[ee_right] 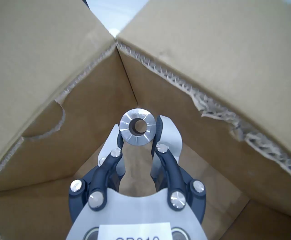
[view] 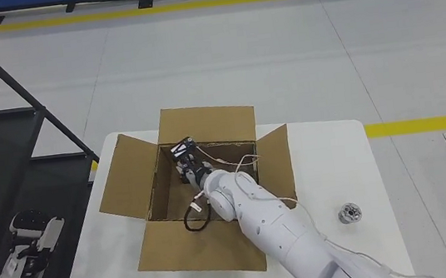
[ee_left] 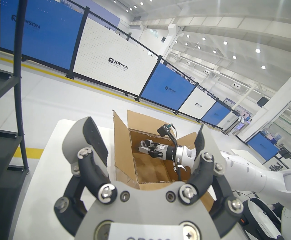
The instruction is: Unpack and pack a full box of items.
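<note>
An open cardboard box point(view: 140, 178) stands on the white table, flaps spread; the box point(ee_left: 122, 138) also appears in the left wrist view. My right gripper point(ee_right: 138, 130) is inside the box, near a far corner, shut on a silver metal ring point(ee_right: 137, 126) with a centre hole. In the left wrist view the right gripper point(ee_left: 145, 146) reaches into the box from the side. The right gripper point(view: 187, 170) sits by the box's back wall from above. My left gripper point(ee_left: 145, 138) is open and holds nothing, off the table's left side. The box floor point(ee_right: 204, 181) looks bare.
A second small silver metal part point(view: 349, 212) lies on the table point(view: 327, 168) to the right of the box. A black frame point(view: 6, 82) stands at the left beyond the table. The table's right half offers free room.
</note>
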### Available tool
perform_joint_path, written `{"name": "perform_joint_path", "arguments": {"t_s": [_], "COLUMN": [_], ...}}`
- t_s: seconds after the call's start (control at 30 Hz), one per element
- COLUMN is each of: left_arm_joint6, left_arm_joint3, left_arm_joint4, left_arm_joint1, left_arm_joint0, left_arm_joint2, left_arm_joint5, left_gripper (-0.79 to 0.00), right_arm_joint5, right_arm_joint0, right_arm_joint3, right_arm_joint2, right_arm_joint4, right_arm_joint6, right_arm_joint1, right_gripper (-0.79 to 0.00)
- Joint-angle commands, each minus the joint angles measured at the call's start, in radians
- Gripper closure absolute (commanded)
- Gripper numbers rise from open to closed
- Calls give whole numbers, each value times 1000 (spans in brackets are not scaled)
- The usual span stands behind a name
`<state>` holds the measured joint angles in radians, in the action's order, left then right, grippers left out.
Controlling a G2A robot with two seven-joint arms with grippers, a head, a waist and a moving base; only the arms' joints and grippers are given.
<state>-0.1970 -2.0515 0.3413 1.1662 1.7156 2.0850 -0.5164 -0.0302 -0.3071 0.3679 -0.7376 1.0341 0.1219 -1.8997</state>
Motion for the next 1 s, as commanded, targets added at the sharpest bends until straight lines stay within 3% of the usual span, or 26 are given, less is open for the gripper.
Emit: {"name": "perform_joint_path", "arguments": {"t_s": [0.0, 0.1, 0.23, 0.37, 0.47, 0.57, 0.97], "left_arm_joint6": [-9, -20, -26, -25, -22, -20, -6], "left_arm_joint3": [-2, -6, -9, -8, -4, -1, 1], "left_arm_joint4": [0, 6, 9, 11, 8, 7, 6], "left_arm_joint1": [-1, -2, -3, -3, -3, -3, -2], "left_arm_joint0": [-5, -13, -19, -20, -18, -14, -2], "left_arm_joint2": [-8, -23, -36, -41, -39, -35, -27], "left_arm_joint5": [-3, -14, -16, -17, -15, -15, -19], "left_gripper": [-785, -785, -785, -785, -785, -785, -785], "right_arm_joint5": [56, 126, 205, 191, 157, 131, 131], "right_arm_joint0": [-26, -86, -231, -413, -507, -549, -552], "right_arm_joint3": [88, 275, 646, 1025, 1196, 1278, 1278], "right_arm_joint2": [-7, -28, -86, -153, -188, -215, -215], "right_arm_joint4": [30, 101, 266, 452, 530, 546, 545], "right_arm_joint6": [3, 56, 231, 415, 497, 557, 552], "right_arm_joint1": [16, 51, 119, 177, 200, 209, 209], "right_gripper": [0, 0, 0, 0, 0, 0, 0]}}
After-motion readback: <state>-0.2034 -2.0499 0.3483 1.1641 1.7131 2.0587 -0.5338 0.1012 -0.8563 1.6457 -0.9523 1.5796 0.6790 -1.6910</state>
